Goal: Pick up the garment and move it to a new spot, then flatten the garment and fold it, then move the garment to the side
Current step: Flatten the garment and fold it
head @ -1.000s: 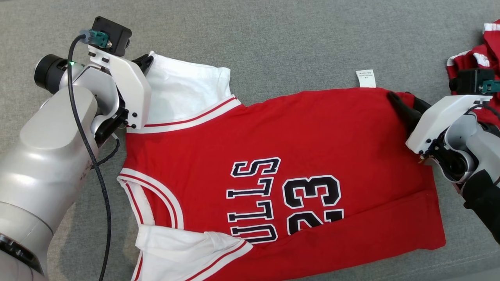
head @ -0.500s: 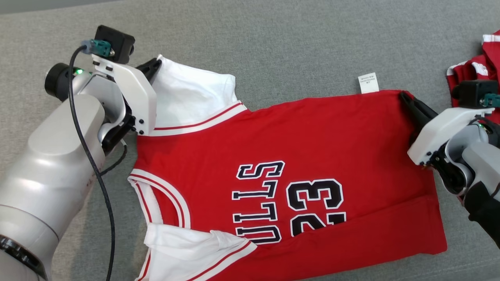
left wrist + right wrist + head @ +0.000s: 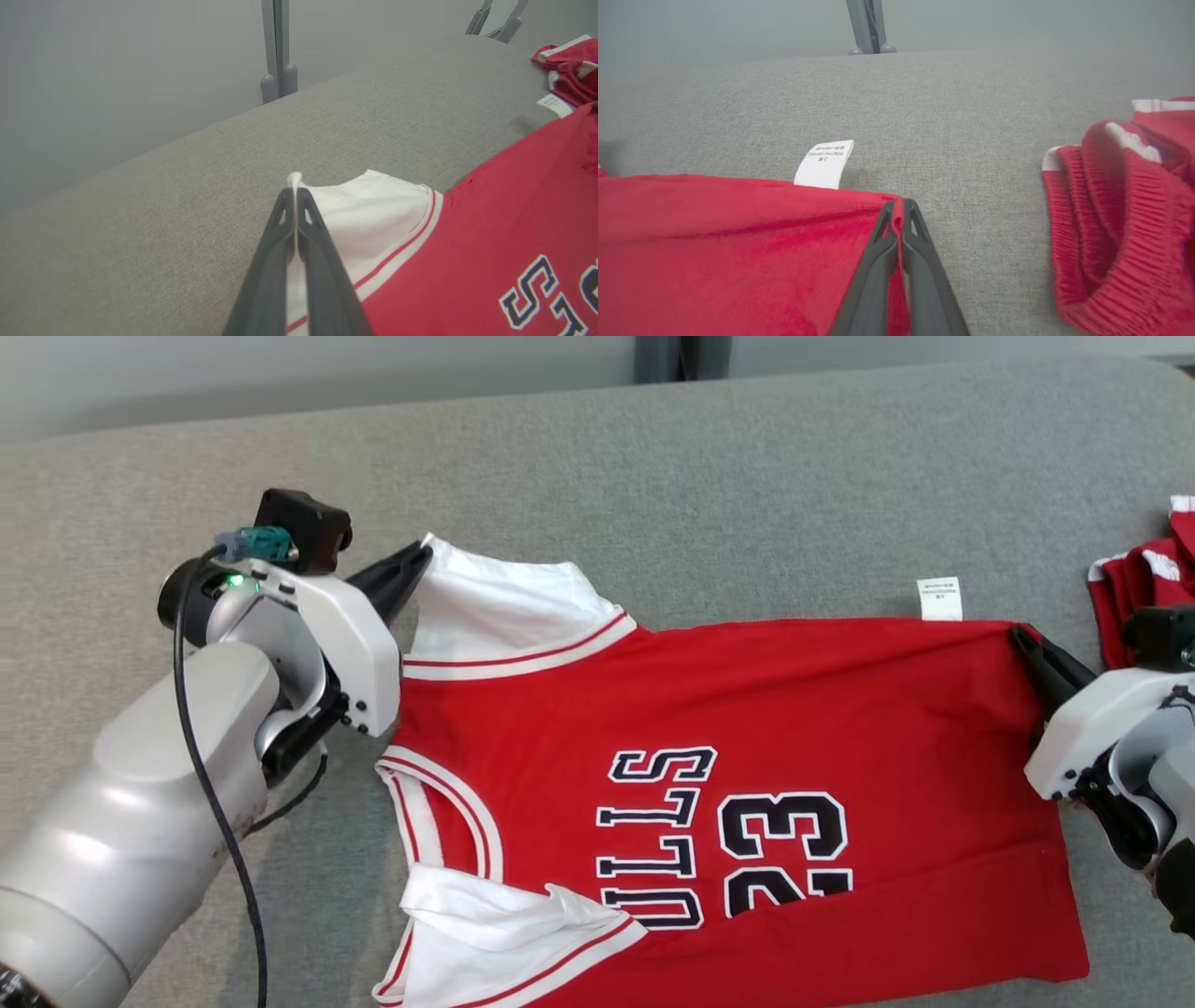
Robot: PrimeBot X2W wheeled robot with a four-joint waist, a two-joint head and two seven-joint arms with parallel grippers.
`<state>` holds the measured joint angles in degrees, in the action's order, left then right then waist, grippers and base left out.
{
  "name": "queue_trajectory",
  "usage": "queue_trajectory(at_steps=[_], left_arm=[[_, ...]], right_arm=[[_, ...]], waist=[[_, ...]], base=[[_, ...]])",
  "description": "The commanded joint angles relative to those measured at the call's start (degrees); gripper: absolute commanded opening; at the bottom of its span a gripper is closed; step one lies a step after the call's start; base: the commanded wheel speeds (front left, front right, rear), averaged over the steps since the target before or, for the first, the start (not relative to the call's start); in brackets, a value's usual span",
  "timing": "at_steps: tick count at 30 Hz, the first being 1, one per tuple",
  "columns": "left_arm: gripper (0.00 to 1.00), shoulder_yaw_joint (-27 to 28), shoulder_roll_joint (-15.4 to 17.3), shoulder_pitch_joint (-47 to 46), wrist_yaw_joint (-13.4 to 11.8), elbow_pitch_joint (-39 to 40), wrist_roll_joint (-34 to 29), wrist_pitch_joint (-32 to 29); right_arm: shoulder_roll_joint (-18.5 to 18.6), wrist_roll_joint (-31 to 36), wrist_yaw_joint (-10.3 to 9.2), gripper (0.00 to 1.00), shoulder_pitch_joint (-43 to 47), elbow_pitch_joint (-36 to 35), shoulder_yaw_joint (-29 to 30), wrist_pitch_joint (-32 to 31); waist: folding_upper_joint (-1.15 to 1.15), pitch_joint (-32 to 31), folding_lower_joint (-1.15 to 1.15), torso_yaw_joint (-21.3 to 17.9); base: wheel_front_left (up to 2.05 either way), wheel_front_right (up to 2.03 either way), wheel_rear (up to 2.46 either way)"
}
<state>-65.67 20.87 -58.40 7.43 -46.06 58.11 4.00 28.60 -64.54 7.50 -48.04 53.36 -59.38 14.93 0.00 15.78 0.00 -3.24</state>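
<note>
Grey upholstery [image 3: 747, 476] carries garment [image 3: 794, 709] lettered "ULLS 23"; tag [image 3: 938, 598] unreadable.

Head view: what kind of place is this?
Probably a robot test room, though I can't be sure: a wide grey cloth-covered surface, a bare pale wall with a grey metal post behind it, and a red jersey laid out for folding.

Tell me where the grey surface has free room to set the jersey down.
Widest free patch: the grey surface beyond the far edge of the jersey, up to the rear rim. Crowded: the narrow gap between the jersey and the red pile, where the right gripper pinches its corner.
</note>
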Motion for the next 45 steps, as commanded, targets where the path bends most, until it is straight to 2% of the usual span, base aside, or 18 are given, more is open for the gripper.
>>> queue_trajectory(at_steps=[1, 8, 15, 23, 30, 38, 45], left_arm=[[0.0, -0.5, 0.9, 1.4, 0.0, 1.2, 0.6, 0.5], [0.0, -1.7, 5.0, 6.5, 0.0, 9.2, 1.8, 1.3], [0.0, -3.1, 8.8, 12.9, -1.6, 17.2, 2.9, 0.4], [0.0, -5.0, 14.9, 19.5, -3.6, 28.4, 3.7, -3.2], [0.0, -6.0, 19.8, 23.7, -6.1, 37.9, 3.3, -6.4], [0.0, -6.7, 21.2, 26.1, -7.5, 42.1, 1.7, -8.6], [0.0, -6.8, 21.3, 26.9, -7.4, 42.2, 1.9, -9.2]], right_arm=[[0.6, 0.8, -0.02, 0.0, 1.2, 0.0, 0.7, 0.4], [1.7, 2.6, -0.02, 0.0, 6.1, 0.3, 2.8, 0.4], [2.4, 2.5, -0.02, 0.0, 11.2, 1.4, 3.3, 0.3], [3.3, 1.1, -0.02, 0.0, 15.3, 1.5, -0.3, -0.3], [5.7, -0.5, -0.02, 0.0, 16.5, -0.1, -3.8, -2.3], [9.0, 0.7, -0.02, 0.0, 14.6, -1.9, -7.7, -2.4], [11.8, 2.7, -0.02, 0.0, 14.1, -5.9, -11.2, -1.3]], waist=[[0.0, -1.7, 0.0, 1.2], [0.0, -5.5, 0.0, 3.5], [0.0, -9.8, 0.0, 5.8], [0.0, -13.7, 0.0, 7.4], [0.0, -15.0, 0.0, 8.0], [0.0, -14.7, 0.0, 8.2], [0.0, -14.7, 0.0, 7.9]], base=[[0.0, 0.0, 0.0], [0.0, 0.0, 0.0], [0.0, 0.0, 0.0], [0.0, 0.0, 0.0], [0.0, 0.0, 0.0], [0.0, 0.0, 0.0], [0.0, 0.0, 0.0]])
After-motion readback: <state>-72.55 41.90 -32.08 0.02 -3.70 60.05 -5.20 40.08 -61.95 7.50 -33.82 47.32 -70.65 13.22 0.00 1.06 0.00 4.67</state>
